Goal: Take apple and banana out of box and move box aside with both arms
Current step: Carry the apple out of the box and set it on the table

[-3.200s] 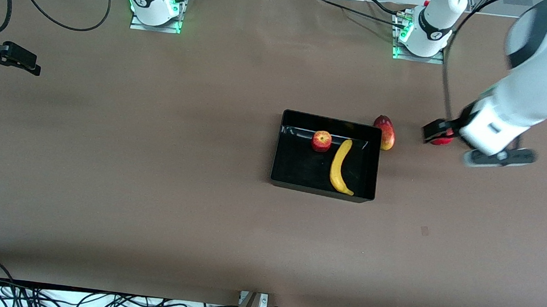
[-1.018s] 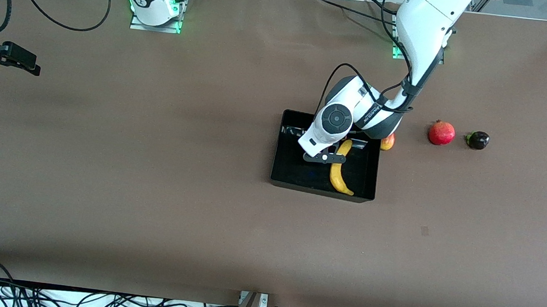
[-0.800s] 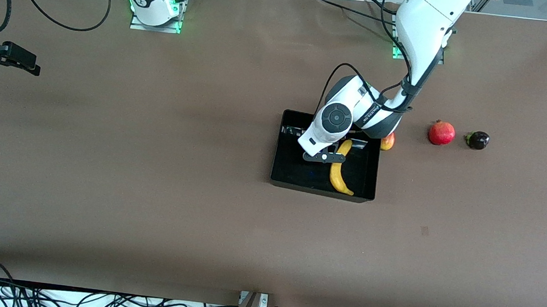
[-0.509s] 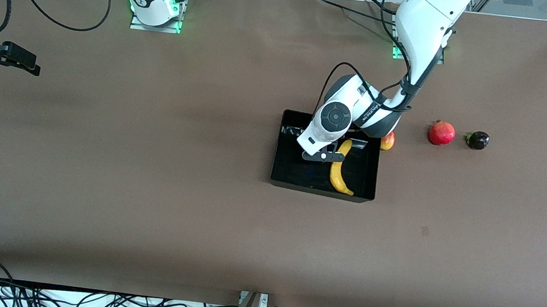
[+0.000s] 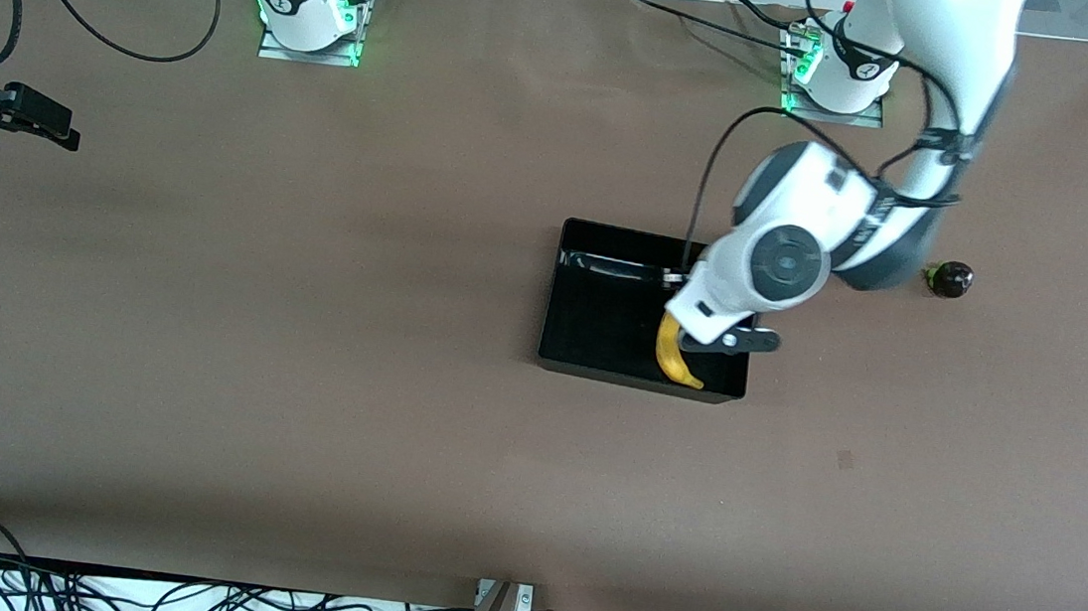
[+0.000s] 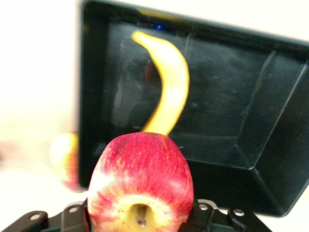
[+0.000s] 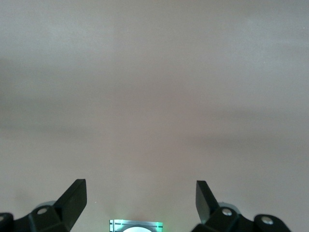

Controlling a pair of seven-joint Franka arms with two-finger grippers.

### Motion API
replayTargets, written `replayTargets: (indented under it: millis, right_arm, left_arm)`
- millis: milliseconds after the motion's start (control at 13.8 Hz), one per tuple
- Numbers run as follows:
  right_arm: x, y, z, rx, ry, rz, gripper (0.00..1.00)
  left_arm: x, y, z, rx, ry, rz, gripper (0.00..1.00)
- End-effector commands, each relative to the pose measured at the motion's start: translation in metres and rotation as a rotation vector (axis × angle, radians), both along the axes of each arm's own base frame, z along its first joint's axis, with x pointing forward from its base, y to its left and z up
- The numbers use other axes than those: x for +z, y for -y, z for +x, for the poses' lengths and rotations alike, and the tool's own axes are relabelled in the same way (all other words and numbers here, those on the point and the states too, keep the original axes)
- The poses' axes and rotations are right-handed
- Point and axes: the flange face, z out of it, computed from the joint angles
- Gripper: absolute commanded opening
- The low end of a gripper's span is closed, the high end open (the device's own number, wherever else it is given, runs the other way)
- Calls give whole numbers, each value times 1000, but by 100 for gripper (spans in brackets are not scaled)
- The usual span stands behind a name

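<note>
Apple (image 6: 141,186) now lifted from box (image 5: 590,350) — left gripper (image 6: 140,212) jaws clamped on it; banana (image 5: 674,358) remains; right gripper (image 7: 140,198) waits, jaws apart.

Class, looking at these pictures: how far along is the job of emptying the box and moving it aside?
Done: the apple is lifted clear of the box. In hand: the left gripper holds the apple above the box's edge at the left arm's end. Left: setting the apple down, taking out the banana, which lies in the box, then shifting the box with both arms. The right gripper waits open.
</note>
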Motion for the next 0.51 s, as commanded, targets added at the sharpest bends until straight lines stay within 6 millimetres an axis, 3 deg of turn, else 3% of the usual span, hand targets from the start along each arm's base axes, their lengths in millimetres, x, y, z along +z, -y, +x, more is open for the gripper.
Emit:
replayTargets:
  millis: [0, 218, 291, 436]
  right_arm:
    - [4, 1, 1, -14, 1, 7, 100]
    - [4, 1, 1, -16, 1, 6, 100]
    - [4, 1, 1, -14, 1, 7, 100]
    - [4, 1, 1, -14, 1, 7, 100]
  left_arm:
    - [26, -82, 23, -72, -28, -66, 0]
    - [24, -167, 47, -176, -8, -48, 0]
    - [14, -195, 55, -205, -10, -34, 0]
    - [-16, -227, 71, -240, -1, -5, 0]
